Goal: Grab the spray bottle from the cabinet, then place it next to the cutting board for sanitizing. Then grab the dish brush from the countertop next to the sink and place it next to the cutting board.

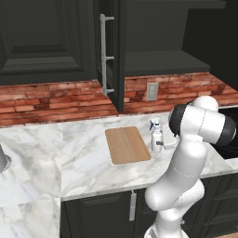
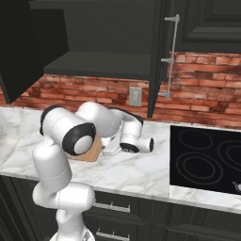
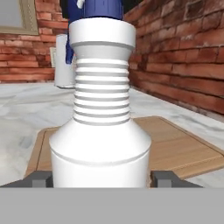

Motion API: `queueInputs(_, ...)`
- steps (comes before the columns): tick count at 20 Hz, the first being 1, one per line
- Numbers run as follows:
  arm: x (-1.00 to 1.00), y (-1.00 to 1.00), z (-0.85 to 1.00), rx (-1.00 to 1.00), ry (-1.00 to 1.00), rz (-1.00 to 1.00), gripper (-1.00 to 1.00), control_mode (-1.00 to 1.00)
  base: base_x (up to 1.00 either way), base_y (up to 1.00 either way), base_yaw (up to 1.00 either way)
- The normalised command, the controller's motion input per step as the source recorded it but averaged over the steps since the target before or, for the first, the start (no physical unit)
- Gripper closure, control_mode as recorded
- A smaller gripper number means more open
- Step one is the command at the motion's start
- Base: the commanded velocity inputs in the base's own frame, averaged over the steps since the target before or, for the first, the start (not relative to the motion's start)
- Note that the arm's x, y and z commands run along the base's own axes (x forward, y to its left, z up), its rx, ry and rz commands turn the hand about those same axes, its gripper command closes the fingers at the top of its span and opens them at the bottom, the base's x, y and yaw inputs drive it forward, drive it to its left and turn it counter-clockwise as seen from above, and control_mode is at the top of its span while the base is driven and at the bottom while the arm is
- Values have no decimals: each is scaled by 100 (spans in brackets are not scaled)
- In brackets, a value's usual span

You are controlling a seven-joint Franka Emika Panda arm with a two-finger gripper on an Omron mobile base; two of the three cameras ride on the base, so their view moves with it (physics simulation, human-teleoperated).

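The white spray bottle [image 1: 157, 137] with a blue-and-white nozzle stands upright on the marble countertop [image 1: 69, 153], just right of the wooden cutting board [image 1: 127, 144]. In the hand view the spray bottle [image 3: 100, 131] is very close, with the cutting board [image 3: 183, 148] behind it. My gripper [image 3: 103, 177] straddles the bottle's body low down. One dark fingertip [image 3: 41, 177] lies against each side. The open black cabinet [image 1: 162, 62] hangs above. The dish brush and the sink are out of view.
The cabinet door with its silver bar handle [image 1: 107, 53] juts out above the board. A wall outlet [image 1: 152, 91] sits in the brick backsplash. A black cooktop [image 2: 207, 160] lies right of my arm. Black drawers run below the counter's front edge.
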Motion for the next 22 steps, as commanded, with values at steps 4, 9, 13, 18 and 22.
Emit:
queueInputs(4,-3,-15,-22,0,0,0,-100,-100,0,0,0)
queueInputs(9,0,-19,-18,0,0,0,-100,-100,0,0,0)
queueInputs(13,-2,-7,-1,0,0,0,-100,-100,0,0,0)
queueInputs(18,-5,-6,0,0,0,0,-100,-100,0,0,0)
queueInputs(22,-3,-8,0,0,0,0,-100,-100,0,0,0)
